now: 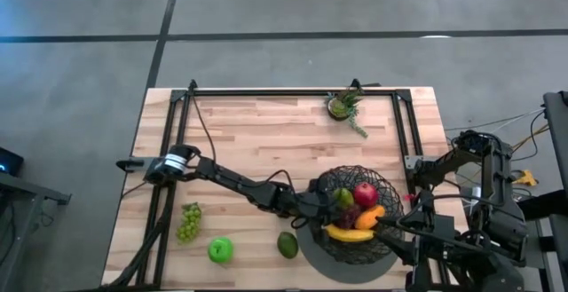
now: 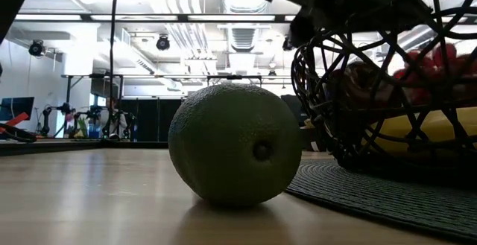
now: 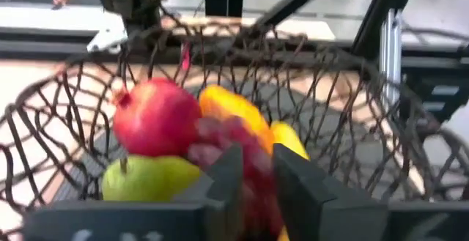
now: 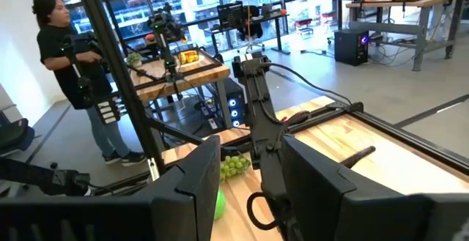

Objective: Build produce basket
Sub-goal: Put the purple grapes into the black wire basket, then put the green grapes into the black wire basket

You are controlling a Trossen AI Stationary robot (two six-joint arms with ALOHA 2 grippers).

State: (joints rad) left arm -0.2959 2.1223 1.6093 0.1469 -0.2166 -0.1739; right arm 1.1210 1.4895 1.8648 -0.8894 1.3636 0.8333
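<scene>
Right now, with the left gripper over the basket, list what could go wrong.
1. The left gripper hangs just inside the basket rim; pulling back could snag the wire and drag it.
2. The purple grapes lie heaped by its fingertips and may roll.
3. The avocado lies close to the arm's way back.

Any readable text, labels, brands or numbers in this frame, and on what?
None can be read. The left gripper, the basket, the fruit and the table carry no visible lettering. Screens and equipment in the room behind show in the right wrist view, but any text on them is too small to read.
</scene>
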